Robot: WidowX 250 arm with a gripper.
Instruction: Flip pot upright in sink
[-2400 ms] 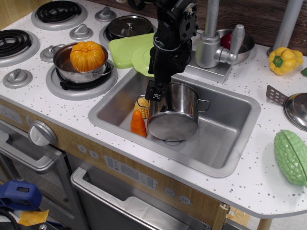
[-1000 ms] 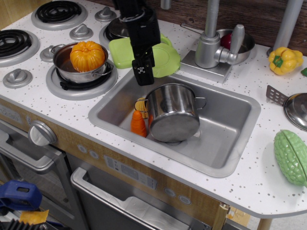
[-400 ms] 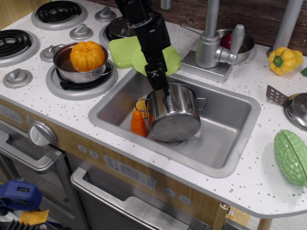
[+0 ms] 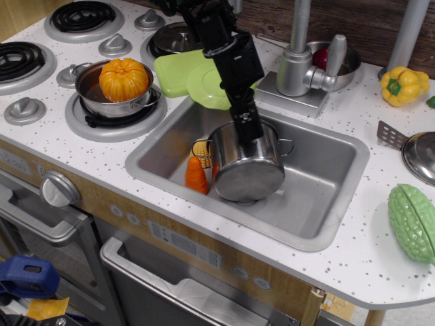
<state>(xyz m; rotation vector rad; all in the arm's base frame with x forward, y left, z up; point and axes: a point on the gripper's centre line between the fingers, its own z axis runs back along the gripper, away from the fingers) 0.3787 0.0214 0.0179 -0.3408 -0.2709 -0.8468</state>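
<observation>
The pot (image 4: 248,166) lies tilted on its side in the sink (image 4: 325,190), near the middle. Its flat shiny base faces the front and its mouth faces the back wall. One wire loop handle (image 4: 288,145) shows on its right. My gripper (image 4: 247,128) reaches down from the upper left, and its black fingertips sit on the upper back edge of the pot. The fingers look close together, but I cannot tell whether they are open or shut, or whether they hold the rim.
An orange carrot (image 4: 196,176) and a corn cob (image 4: 202,151) lie in the sink to the left of the pot. The faucet (image 4: 299,64) stands behind. Green plates (image 4: 197,76) and a shallow pot with a pumpkin (image 4: 122,80) are to the left. A green gourd (image 4: 412,221) lies at the right.
The gripper left the pot's left side and rose to the upper left. It then came back down and to the right onto the pot's upper back edge. The pot shifted slightly and is still on its side.
</observation>
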